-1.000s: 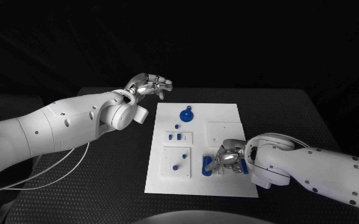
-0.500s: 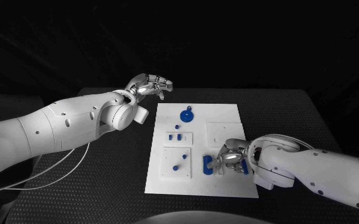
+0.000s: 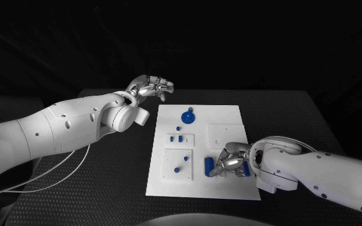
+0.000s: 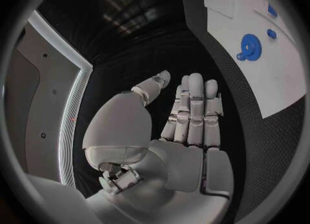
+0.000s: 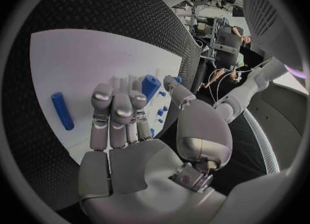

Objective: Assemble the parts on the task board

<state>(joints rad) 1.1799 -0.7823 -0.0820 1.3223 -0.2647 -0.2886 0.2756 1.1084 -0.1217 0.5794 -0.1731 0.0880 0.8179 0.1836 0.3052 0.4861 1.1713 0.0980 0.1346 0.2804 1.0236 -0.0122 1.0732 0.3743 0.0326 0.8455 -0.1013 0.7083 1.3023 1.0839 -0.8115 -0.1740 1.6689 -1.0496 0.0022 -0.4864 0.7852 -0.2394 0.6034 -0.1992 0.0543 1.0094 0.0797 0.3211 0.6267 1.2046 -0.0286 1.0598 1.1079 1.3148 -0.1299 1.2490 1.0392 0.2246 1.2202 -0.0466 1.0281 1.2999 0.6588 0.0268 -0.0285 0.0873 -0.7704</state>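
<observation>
Since a second ago, the right robot hand [image 3: 228, 161] has edged slightly toward 5 o'clock over the near right part of the flat white rectangular task board [image 3: 225, 115]; the left robot hand [image 3: 150, 86] has stayed where it was. The right silver, jointed metal hand hovers above the board beside a smooth blue cylindrical part [image 5: 149, 86]. Another blue rod-shaped part [image 3: 209, 167] lies flat on the board just at 3 o'clock of that hand. A round blue disc part with a small tab [image 3: 188, 115] sits toward the board's 12 o'clock end. Small blue pegs [image 3: 177, 138] stand in raised white blocks on the board's left half. The left hand hovers off the board at 10 o'clock over the black, finely textured table [image 3: 113, 184], released, fingers straight and holding nothing.
</observation>
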